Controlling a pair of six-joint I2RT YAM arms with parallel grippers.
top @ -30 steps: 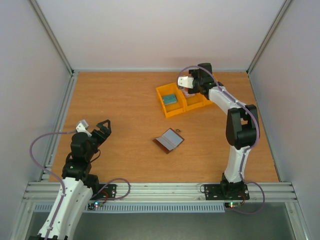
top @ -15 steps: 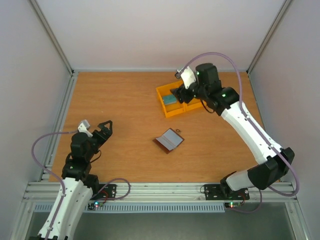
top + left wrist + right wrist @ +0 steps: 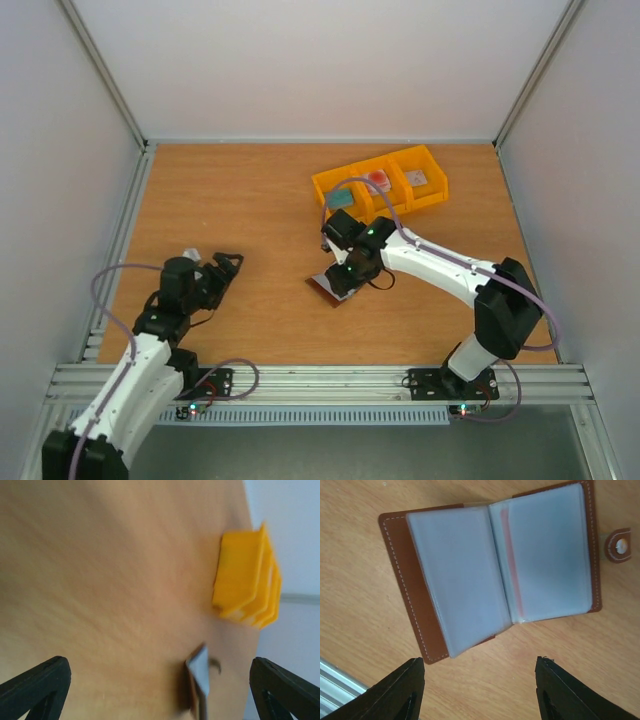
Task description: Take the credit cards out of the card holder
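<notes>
The card holder (image 3: 495,570) lies open on the table, brown leather with grey-blue clear sleeves and a snap tab (image 3: 620,547). A red edge of a credit card (image 3: 512,565) shows inside the middle sleeve. My right gripper (image 3: 479,692) hovers just above the holder's near edge, open, with nothing between its fingers. From above, that gripper (image 3: 348,270) covers most of the card holder (image 3: 328,289). My left gripper (image 3: 224,266) is open over bare wood to the left. Its blurred view shows the card holder (image 3: 200,677) ahead.
A yellow three-part bin (image 3: 432,192) stands at the back right. It holds a teal item (image 3: 340,198), a pale card with a red spot (image 3: 378,180) and a greyish card (image 3: 418,178). In the left wrist view the bin (image 3: 245,580) is further off. A metal rail (image 3: 300,380) runs along the near edge.
My right arm swung from the yellow bin down to the card holder, and its jaws narrowed a little. My left gripper shifted slightly right and down.
</notes>
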